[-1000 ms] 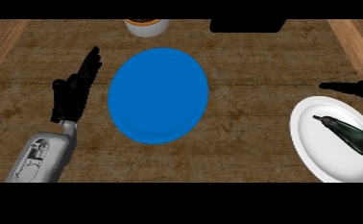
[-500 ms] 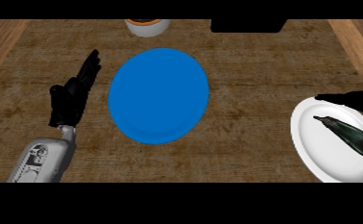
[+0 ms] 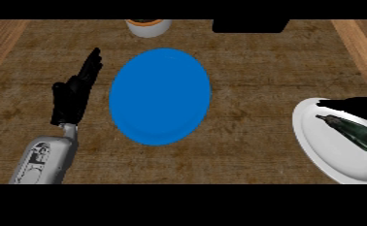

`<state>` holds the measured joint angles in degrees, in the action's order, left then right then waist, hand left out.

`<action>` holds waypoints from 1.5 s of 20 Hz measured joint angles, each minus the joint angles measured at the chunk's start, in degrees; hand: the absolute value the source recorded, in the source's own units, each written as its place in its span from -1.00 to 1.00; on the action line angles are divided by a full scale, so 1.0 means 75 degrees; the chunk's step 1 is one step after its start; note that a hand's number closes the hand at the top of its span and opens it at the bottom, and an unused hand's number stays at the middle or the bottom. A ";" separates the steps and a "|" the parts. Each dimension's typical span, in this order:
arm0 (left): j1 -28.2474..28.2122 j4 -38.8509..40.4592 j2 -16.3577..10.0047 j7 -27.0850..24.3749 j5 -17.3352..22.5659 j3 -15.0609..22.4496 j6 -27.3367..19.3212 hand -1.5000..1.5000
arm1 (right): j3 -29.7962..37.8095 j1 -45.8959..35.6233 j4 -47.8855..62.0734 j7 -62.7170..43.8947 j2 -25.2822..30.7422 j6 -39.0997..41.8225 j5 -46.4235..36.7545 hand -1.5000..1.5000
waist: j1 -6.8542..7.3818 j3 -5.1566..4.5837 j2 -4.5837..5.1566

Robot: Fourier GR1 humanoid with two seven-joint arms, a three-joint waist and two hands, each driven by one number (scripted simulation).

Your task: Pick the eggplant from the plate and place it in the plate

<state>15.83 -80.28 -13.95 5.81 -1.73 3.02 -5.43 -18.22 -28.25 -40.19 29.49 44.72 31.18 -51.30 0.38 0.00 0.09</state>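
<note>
Right now your left robot hand [image 3: 74,94] rests released, fingers straight, at 9 o'clock of the blue plate [image 3: 160,96]. The eggplant [image 3: 347,130] lies on the white plate [image 3: 319,147] at 4 o'clock. Your right robot hand [image 3: 344,104] overlaps that plate's far rim, and you cannot tell its grip.

dark, slender eggplant [image 3: 348,129] lies slantwise on the white plate [image 3: 319,145] at the counter's [image 3: 258,74] right edge; the blue plate [image 3: 160,96] lies flat mid-counter, well apart.

Matt, coarse-grained wooden bench [image 3: 272,74]; smooth matt blue plate [image 3: 160,96]; smooth white plate [image 3: 319,147]; faintly glossy dark eggplant [image 3: 347,130].
</note>
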 measured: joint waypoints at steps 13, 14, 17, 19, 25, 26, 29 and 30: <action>-0.0123 -0.0087 0.0226 -0.0017 -0.0188 -0.0194 0.0194 0.00 | 0.0783 -0.0505 0.1348 0.0913 -0.0513 -0.1658 -0.0647 1.00 | 0.0036 -0.0049 -0.0038; -0.0098 -0.0058 0.0220 -0.0027 -0.0184 -0.0240 0.0226 0.00 | 0.0867 -0.0560 0.1459 0.0963 -0.0546 -0.1744 -0.0661 1.00 | 0.0036 -0.0046 -0.0035; -0.0225 -0.0031 0.0112 -0.0144 -0.0124 -0.0391 0.0324 0.00 | 0.1236 -0.0418 0.1090 0.0213 -0.0896 -0.2024 -0.0414 1.00 | -0.0061 -0.0053 -0.0066; -0.0255 0.0023 0.0114 -0.0142 -0.0147 -0.0409 0.0300 0.00 | 0.1501 -0.0402 0.0770 -0.0663 -0.1371 -0.2384 -0.0240 1.00 | -0.0154 -0.0056 -0.0095; -0.0411 -0.0033 0.0097 -0.0123 -0.0189 -0.0490 0.0197 0.00 | 0.2040 -0.0243 -0.0890 -0.2537 -0.2513 -0.3624 0.0154 1.00 | -0.0374 -0.0036 -0.0180; -0.0450 -0.0037 0.0132 -0.0142 -0.0204 -0.0462 0.0184 0.00 | 0.2096 -0.0209 -0.1241 -0.2674 -0.2687 -0.3875 0.0212 1.00 | -0.0396 -0.0033 -0.0187; -0.0498 -0.0077 0.0079 -0.0123 -0.0172 -0.0517 0.0219 0.00 | 0.2178 -0.0077 -0.2419 -0.2959 -0.3126 -0.4459 0.0374 1.00 | -0.0423 -0.0026 -0.0195; -0.0543 -0.0162 0.0137 -0.0083 -0.0185 -0.0460 0.0200 0.00 | 0.2184 0.0015 -0.2852 -0.3038 -0.3222 -0.4541 0.0439 1.00 | -0.0412 -0.0023 -0.0192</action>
<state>11.76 -81.50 -12.92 5.18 -3.12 -0.44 -3.92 -1.84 -28.14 -61.58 6.70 20.55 -2.87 -48.01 -2.71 -0.17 -1.35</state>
